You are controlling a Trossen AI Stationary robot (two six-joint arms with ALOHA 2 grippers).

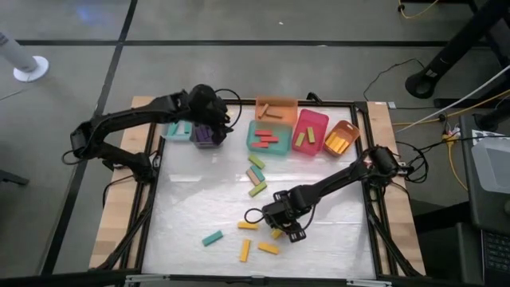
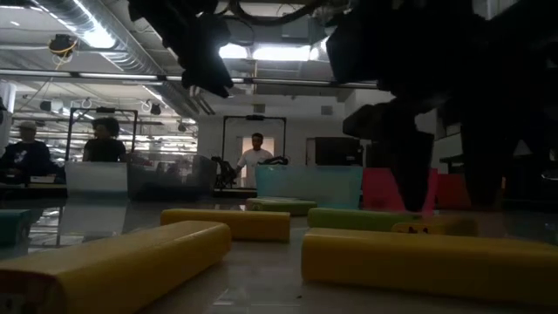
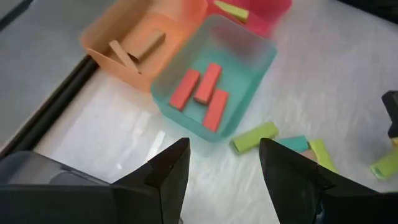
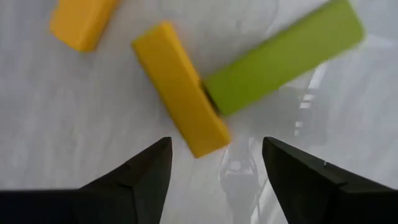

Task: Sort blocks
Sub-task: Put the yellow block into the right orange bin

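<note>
Now, right claw (image 4: 214, 165) agape over yellow block (image 4: 180, 87) (green block (image 4: 283, 56) touching), left claw (image 3: 224, 168) open.

Smooth, matt-looking yellow blocks (image 4: 180, 98) and a green block (image 4: 283, 56) lie on a glossy white table sheet (image 1: 199, 199) that mirrors the ceiling lights. At twelve o'clock, translucent teal (image 3: 249, 74) and opaque orange (image 3: 112, 37) bins look like thin moulded plastic. Bare pale wood (image 1: 111, 231) edges the table, and the gripper fingers (image 4: 137, 180) are dull black.
</note>
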